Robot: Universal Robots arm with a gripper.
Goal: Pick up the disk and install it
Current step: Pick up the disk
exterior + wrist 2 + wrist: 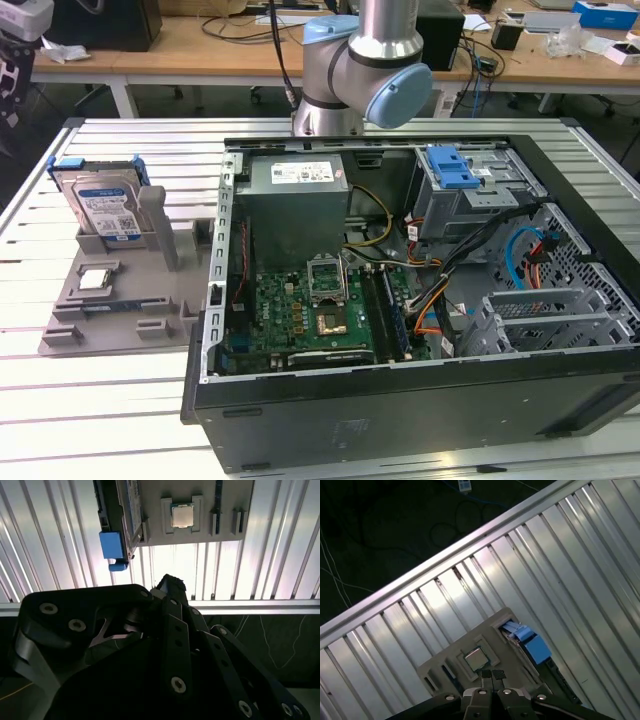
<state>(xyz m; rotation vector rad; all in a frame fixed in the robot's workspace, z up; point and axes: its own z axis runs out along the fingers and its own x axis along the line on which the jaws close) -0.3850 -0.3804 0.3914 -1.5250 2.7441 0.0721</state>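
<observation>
The disk (103, 207) stands on edge in a slot of the grey holder (130, 305) on the exterior view's left, silver with a blue-and-white label and blue rails. In both wrist views I look down on it edge-on: the disk (128, 510) with its blue rail end, and the disk (535, 648) beside the holder. My gripper (493, 676) hangs well above the holder, fingers together with nothing between them. Its dark linkage (170, 586) sits in the foreground of the second wrist view.
A small square processor chip (95, 280) lies in the holder next to the disk. The open computer case (420, 290) is on the exterior view's right, with a drive cage and blue latch (455, 165) at its back. The arm's elbow (365, 65) stands behind the case.
</observation>
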